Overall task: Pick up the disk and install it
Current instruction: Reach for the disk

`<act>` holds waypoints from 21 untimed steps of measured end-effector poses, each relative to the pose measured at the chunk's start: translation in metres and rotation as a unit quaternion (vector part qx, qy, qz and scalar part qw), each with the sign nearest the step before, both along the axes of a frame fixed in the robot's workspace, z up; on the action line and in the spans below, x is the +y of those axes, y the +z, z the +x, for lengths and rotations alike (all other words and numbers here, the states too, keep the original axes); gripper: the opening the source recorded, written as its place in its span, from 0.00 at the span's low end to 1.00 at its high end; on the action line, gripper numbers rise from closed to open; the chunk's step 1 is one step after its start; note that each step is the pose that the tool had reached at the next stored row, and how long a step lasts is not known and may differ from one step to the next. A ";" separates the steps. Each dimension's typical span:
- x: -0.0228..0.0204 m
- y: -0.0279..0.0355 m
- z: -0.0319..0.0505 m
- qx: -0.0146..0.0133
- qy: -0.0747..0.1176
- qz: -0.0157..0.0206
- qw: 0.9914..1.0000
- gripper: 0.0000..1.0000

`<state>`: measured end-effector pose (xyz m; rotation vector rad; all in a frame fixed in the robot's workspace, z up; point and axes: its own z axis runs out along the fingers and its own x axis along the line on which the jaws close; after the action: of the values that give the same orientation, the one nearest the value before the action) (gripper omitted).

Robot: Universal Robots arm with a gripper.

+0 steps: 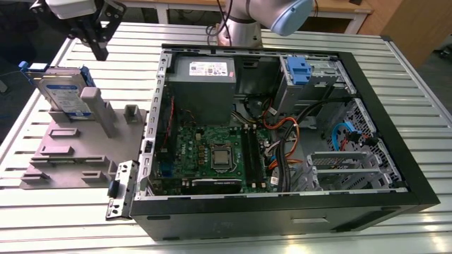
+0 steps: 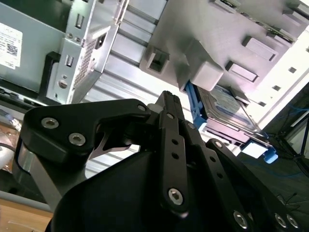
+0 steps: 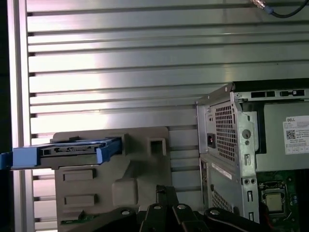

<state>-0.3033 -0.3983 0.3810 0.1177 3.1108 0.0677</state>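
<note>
The claw hangs above the surface, pinched shut and holding nothing. In the exterior view the disk lies at about the claw's 7 o'clock, near but apart. It leans on edge in a grey holder at 9 o'clock of the open case. The disk's long axis runs roughly from 11 to 5 o'clock. The first wrist view shows it edge-on.
</note>
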 end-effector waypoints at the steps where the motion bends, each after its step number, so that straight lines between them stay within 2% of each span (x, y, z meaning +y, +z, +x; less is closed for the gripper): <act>1: 0.0002 -0.0005 -0.0030 0.000 0.000 0.000 1.000 0.11; 7: 0.0020 -0.0038 -0.0224 0.000 0.000 0.000 1.000 0.11; 11: 0.0049 -0.0066 -0.0350 0.000 0.000 0.000 1.000 0.11; 17: 0.0138 -0.0124 -0.0504 0.000 -0.001 0.000 1.000 0.11; 21: 0.0195 -0.0178 -0.0644 0.000 -0.001 0.000 1.000 0.11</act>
<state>-0.3677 -0.3788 0.3632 0.1194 3.1107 0.0670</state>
